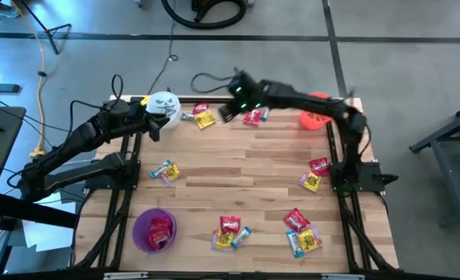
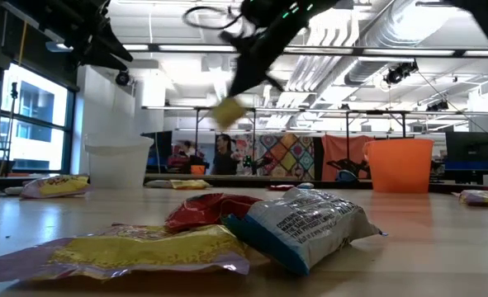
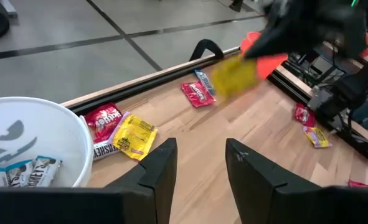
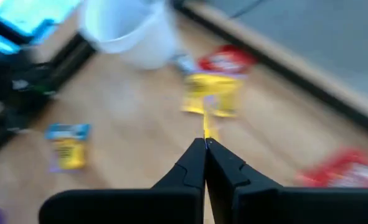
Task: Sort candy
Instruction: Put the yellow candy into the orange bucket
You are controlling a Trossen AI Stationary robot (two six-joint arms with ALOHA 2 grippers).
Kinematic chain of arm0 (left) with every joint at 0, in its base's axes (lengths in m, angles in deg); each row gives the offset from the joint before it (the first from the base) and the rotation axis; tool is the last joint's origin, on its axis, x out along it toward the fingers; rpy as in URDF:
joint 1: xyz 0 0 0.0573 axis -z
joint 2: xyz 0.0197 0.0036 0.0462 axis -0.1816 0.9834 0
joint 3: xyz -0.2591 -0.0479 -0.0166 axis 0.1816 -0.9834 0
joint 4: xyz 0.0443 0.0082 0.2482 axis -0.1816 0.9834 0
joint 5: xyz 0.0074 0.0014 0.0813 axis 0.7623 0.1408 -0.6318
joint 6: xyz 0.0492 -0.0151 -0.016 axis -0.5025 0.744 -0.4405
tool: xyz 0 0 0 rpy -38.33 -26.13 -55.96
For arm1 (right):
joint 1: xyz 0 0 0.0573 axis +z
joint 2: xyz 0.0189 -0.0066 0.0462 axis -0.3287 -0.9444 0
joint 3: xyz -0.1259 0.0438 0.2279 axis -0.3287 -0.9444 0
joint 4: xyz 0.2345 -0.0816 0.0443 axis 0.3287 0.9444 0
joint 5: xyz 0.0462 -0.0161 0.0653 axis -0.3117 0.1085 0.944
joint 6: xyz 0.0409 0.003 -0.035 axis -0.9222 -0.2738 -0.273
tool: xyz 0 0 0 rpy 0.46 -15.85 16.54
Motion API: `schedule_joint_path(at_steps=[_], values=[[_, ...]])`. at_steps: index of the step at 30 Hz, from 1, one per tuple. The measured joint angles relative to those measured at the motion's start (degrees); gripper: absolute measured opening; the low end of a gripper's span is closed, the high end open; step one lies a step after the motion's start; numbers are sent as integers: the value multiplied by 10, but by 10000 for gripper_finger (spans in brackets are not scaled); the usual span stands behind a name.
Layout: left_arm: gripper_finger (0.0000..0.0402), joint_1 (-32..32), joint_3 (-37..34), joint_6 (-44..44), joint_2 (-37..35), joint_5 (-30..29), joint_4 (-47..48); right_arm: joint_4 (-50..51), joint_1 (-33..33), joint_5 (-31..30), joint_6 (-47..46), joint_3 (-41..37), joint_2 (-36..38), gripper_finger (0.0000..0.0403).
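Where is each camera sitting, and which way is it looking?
High view: overhead, looking down; both arms, white bucket.
Low view: table height, looking across; right tool dangling yellow candy.
Left wrist view: on left arm; own open tool, white bucket.
Right wrist view: on right arm; own shut tool pinching the yellow candy.
Shared: left wrist and low views both show that candy.

You see a grey floor (image 1: 385, 23) around the wooden tabletop (image 1: 245, 167), tall windows (image 2: 25, 111) at one side, and ceiling ducts (image 2: 367, 37) with strip lights (image 2: 177, 48) overhead.

Candy (image 1: 230, 230) lies scattered across the table (image 1: 245, 167); the right gripper (image 1: 226, 113) hangs upper centre, left gripper (image 1: 153, 129) beside the white bucket (image 1: 164, 103).
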Motion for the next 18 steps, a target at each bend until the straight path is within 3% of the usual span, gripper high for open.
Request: schedule_joint_path(at_steps=[5, 10, 15, 18], values=[[122, 0, 0, -1, 0, 0, 0, 145, -65, -80, 57, 0, 88, 0], [122, 0, 0, 1, 0, 0, 0, 255, -138, -107, 95, 0, 163, 0], [122, 0, 0, 2, 0, 0, 0, 369, -197, -164, 121, -3, 196, 0], [122, 0, 0, 2, 0, 0, 0, 386, -228, -175, 131, -30, 206, 0]])
